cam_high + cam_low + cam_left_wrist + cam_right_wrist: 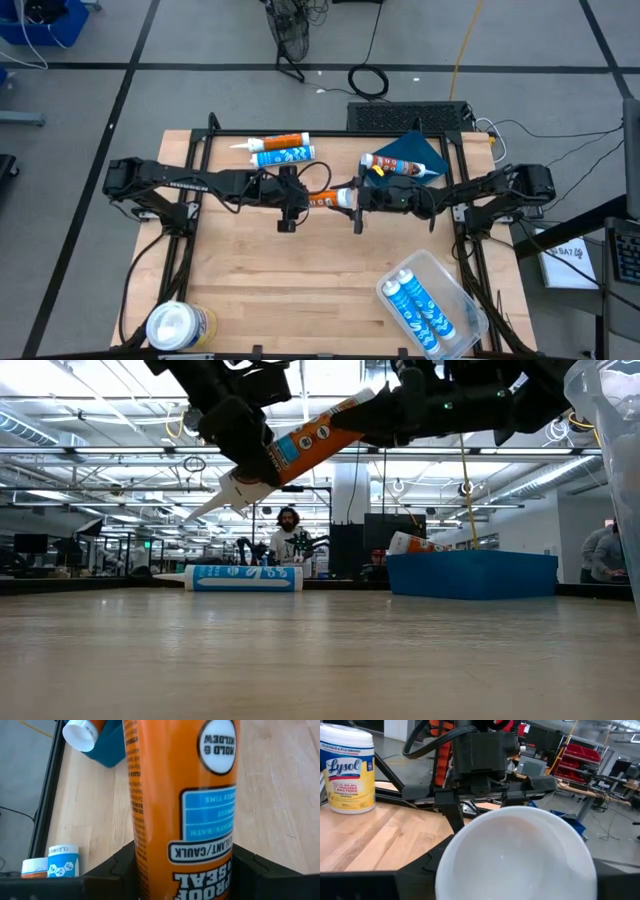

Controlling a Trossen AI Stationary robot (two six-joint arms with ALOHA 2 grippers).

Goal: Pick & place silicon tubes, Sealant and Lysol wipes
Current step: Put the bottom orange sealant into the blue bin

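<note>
An orange sealant tube (322,199) hangs in the air above the table's middle, between my two grippers. Its nozzle (212,503) points toward the table's left and down. My left gripper (303,198) is shut on its nozzle half, and my right gripper (348,198) is shut on its base end. The yellow Lysol wipes canister (180,326) stands on its base at the near left corner and also shows in the right wrist view (347,767). An orange tube (276,142) and a blue tube (284,156) lie on their sides at the far edge. My left gripper pinches the orange tube's two sides (145,855) between its fingers (112,867). The fingers come slanting down from the table's left and lie across the tube. The tube is clear of the table, tilted, nozzle end low. My right gripper has its fingers (412,870) on either side of the tube's round white base end (515,852). It comes level from the table's right, in line with the tube. The base end is the higher end (365,402).
A blue bin (412,150) with a tube in it stands at the far right. A clear plastic tub (432,306) with blue tubes lies at the near right corner. Bare wood lies under the grippers and toward the near edge. A person shows in the room beyond.
</note>
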